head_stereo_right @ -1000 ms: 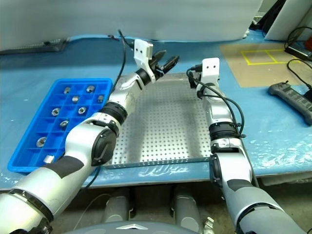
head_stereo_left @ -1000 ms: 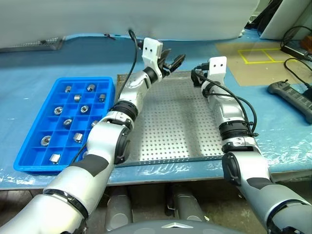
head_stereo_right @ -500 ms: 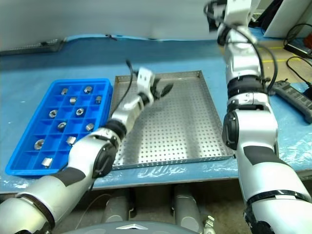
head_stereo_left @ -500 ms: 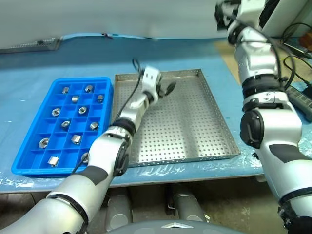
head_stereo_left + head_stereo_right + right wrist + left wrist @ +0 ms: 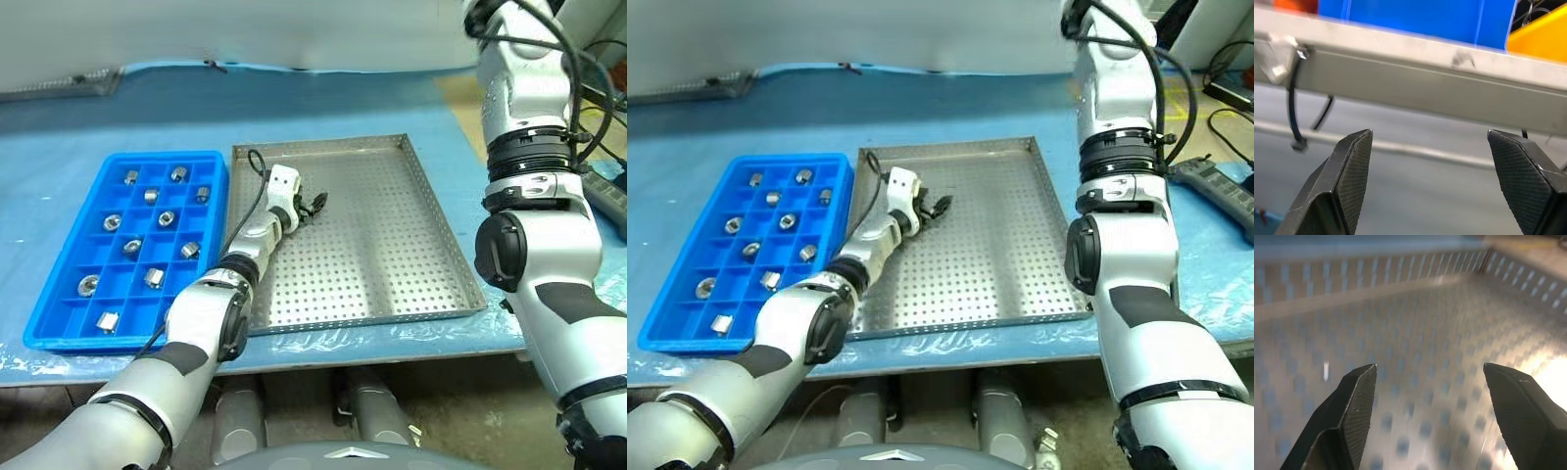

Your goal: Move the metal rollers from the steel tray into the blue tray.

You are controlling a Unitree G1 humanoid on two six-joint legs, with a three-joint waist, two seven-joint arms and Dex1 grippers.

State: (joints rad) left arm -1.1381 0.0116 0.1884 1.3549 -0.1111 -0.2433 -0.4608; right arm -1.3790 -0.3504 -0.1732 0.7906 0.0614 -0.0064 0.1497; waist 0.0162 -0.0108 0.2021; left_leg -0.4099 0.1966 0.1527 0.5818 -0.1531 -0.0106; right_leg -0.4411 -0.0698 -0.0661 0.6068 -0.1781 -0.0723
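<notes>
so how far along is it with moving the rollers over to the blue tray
It looks finished. Done: the metal rollers sit in compartments of the blue tray, and the steel tray shows a bare perforated floor. In hand: nothing; the left end effector is open over the steel tray, the right end effector open and raised. Left: no rollers visible.

blue tray point(image 5: 213, 168), silver perforated steel tray point(image 5: 392, 264)

Your steel tray point(image 5: 392, 245) floor lies bare, with only its low rim to cross. In the blue tray point(image 5: 59, 328) beside it, metal rollers point(image 5: 155, 277) occupy many compartments
</notes>
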